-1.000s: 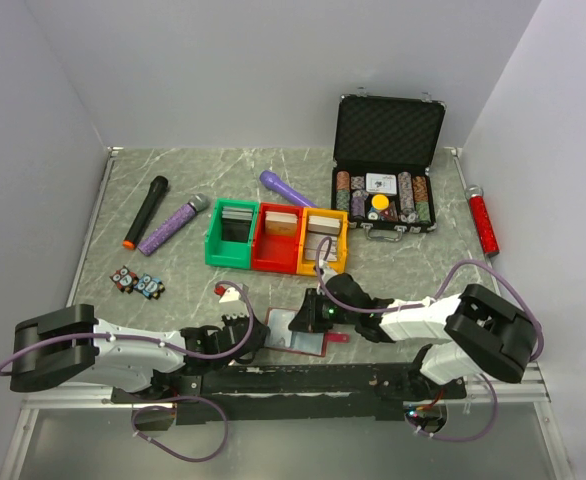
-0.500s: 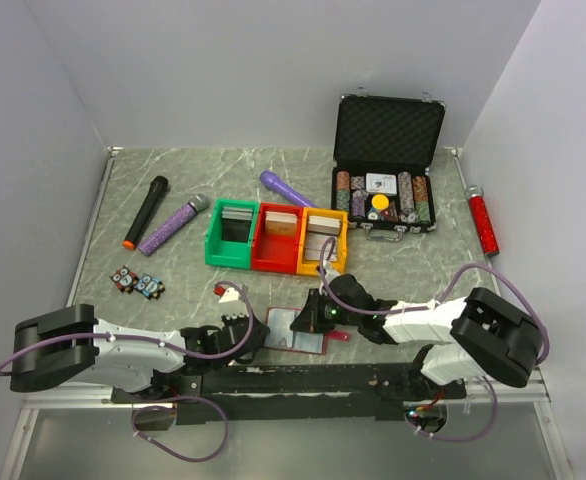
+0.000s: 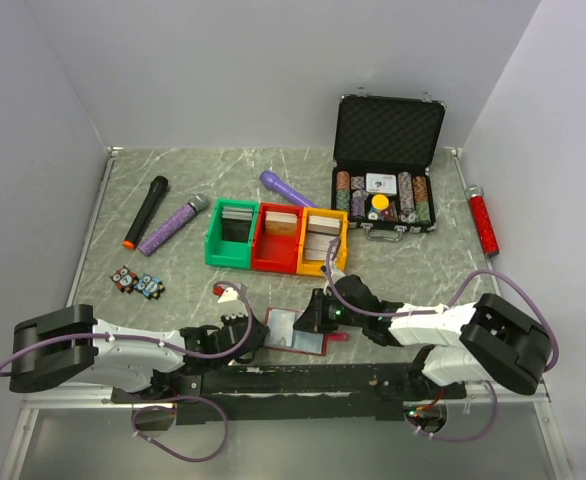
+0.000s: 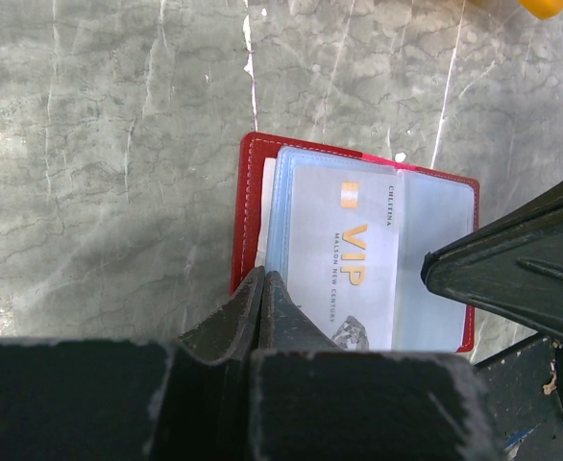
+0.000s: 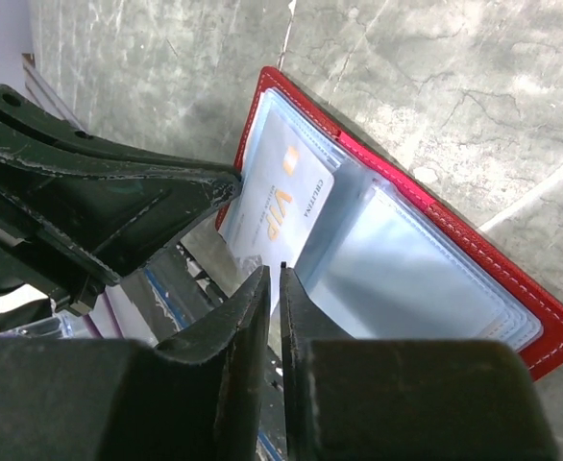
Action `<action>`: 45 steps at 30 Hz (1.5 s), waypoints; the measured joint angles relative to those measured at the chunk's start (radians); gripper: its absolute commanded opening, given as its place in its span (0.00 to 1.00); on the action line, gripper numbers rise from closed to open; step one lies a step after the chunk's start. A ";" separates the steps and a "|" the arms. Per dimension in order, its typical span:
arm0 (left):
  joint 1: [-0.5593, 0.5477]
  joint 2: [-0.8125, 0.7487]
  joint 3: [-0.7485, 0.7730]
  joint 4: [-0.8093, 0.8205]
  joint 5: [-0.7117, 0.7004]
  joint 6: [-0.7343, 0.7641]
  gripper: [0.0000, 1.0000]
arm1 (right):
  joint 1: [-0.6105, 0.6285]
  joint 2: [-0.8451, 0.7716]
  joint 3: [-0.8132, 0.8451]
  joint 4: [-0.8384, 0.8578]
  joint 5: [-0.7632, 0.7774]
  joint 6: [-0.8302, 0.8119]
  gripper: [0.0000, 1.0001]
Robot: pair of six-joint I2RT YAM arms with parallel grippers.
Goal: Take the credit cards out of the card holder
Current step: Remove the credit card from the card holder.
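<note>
Nearby, bins (image 3: 276, 258) behind card holder (image 4: 250, 206), left claw (image 4: 262, 280) closed at its edge, right claw (image 5: 274, 277) narrow over card (image 5: 283, 192).

bins (image 3: 275, 261): side by side; chip case (image 3: 389, 136): open, rear right; black microphone (image 3: 146, 212): left

You're in a robot lab cell: plain white walls (image 3: 273, 70) box in your marbled tabletop (image 3: 173, 290) and mounting rail (image 3: 303, 381).

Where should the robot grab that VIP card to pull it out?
Probably the card's long edge nearest the right fingers, pinched across its flat faces and approached low, edge-on, from their side: the holder lies open and flat, and that edge faces them.
</note>
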 measured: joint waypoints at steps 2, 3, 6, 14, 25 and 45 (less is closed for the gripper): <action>0.000 0.000 0.000 0.000 0.000 0.000 0.01 | -0.002 -0.001 0.000 0.001 0.000 0.000 0.25; 0.000 0.000 0.000 0.000 0.000 0.000 0.01 | -0.002 -0.001 0.000 0.001 -0.002 -0.001 0.29; 0.000 0.000 0.000 0.000 0.000 0.000 0.01 | -0.006 0.008 0.001 0.002 -0.012 -0.003 0.36; 0.000 0.000 0.000 0.000 0.000 0.000 0.01 | -0.013 0.058 0.010 0.004 -0.051 -0.004 0.38; 0.000 0.001 0.000 0.001 0.000 0.004 0.01 | -0.015 0.077 0.013 0.045 -0.089 -0.004 0.39; 0.001 0.001 0.000 0.002 0.000 0.005 0.01 | -0.016 0.125 0.029 0.124 -0.137 0.009 0.36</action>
